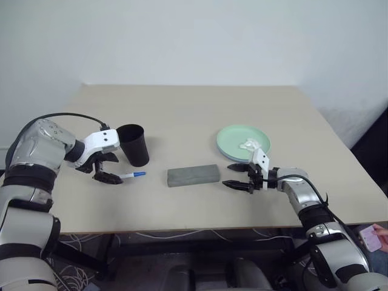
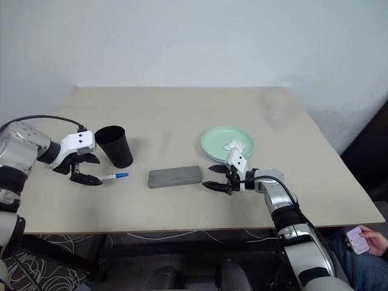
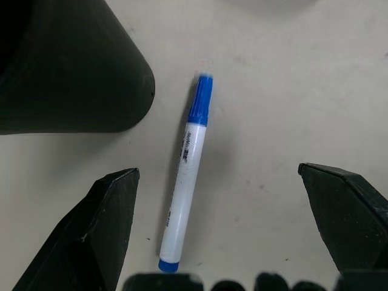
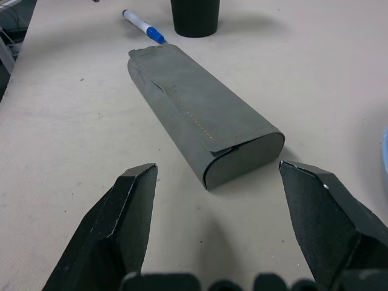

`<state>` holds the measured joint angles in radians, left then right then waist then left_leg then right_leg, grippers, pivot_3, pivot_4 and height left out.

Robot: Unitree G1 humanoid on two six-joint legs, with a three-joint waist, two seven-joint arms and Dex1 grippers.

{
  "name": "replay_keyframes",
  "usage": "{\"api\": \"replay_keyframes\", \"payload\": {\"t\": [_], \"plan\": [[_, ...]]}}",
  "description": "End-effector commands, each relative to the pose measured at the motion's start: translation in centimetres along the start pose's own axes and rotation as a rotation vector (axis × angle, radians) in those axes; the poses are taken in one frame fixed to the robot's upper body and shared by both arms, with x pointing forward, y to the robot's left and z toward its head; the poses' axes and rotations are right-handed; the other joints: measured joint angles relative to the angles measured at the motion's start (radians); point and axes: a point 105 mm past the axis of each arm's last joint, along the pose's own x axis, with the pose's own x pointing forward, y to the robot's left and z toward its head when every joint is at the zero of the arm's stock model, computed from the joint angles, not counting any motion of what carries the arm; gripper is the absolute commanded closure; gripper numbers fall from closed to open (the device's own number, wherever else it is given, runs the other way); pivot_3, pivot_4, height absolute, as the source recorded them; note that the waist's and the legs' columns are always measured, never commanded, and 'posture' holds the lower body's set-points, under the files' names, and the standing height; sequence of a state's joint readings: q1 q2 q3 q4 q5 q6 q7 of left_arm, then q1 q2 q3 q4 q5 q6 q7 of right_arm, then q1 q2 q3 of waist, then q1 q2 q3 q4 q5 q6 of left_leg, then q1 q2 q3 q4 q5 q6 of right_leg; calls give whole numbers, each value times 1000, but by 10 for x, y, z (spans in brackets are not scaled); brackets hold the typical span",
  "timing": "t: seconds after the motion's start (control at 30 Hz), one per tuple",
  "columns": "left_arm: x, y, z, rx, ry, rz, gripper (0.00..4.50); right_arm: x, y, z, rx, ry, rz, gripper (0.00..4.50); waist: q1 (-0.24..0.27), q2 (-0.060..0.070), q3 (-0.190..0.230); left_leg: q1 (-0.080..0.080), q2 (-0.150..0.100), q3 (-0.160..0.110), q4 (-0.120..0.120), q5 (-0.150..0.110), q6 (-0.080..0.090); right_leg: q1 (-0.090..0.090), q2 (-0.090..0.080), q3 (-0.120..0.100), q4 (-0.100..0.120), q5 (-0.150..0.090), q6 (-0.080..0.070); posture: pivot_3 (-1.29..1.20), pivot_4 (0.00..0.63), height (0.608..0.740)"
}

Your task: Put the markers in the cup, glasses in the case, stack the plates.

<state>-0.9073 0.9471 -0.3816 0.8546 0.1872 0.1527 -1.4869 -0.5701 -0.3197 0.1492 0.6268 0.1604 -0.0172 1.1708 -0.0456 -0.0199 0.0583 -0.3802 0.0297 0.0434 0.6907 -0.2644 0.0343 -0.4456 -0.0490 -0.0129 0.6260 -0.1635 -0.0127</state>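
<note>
Blue-capped marker (image 3: 187, 182) lies flat on the desk (image 1: 194, 109) beside the cup (image 1: 134, 144), framed by the wide-open left gripper (image 1: 104, 170), which I judge must descend and close.

A beige table (image 1: 182, 109) is carrying a black cup (image 1: 134, 145), a marker (image 1: 132, 175), a grey case (image 1: 193, 175) and stacked plates (image 1: 236, 140).

black cup (image 1: 134, 144), white marker (image 3: 187, 176) capped blue, grey case (image 1: 193, 175), mint-green plate (image 1: 242, 139), beige table (image 1: 200, 109)
</note>
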Motion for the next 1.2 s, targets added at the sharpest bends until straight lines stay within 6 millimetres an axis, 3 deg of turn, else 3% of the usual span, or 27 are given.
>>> {"api": "replay_keyframes", "payload": {"t": [0.03,0.6,0.73,1.03,1.07,1.2], "plan": [[-2,6,3,38,43,2,31,0,-6,15,-48,-34,-16,1004,0,0,0,0,0,0,0,0,0,0,0,0,0,0,0,0,0,721],[35,3,-10,63,175,-47,31,-2,-5,13,-42,-40,-31,1004,0,0,0,-1,0,0,1,0,0,0,0,0,0,0,0,0,0,721],[36,1,-11,63,172,-56,958,-2,-4,13,-42,-40,-33,1004,0,0,0,0,0,0,1,0,0,0,-1,0,1,0,0,0,0,721],[34,-1,-16,61,164,-67,4167,0,-5,14,-47,-42,-28,1004,0,0,0,0,0,0,1,0,0,0,-1,0,1,0,0,0,0,721],[34,-1,-16,61,162,-68,4397,1,-5,14,-47,-42,-28,1004,0,0,0,0,0,0,1,0,0,0,-1,0,1,0,0,0,0,721],[35,-3,-11,82,117,-78,4425,1,-5,15,-49,-43,-26,1004,0,0,0,0,0,0,1,0,0,0,-1,0,1,0,0,0,0,721]]}}
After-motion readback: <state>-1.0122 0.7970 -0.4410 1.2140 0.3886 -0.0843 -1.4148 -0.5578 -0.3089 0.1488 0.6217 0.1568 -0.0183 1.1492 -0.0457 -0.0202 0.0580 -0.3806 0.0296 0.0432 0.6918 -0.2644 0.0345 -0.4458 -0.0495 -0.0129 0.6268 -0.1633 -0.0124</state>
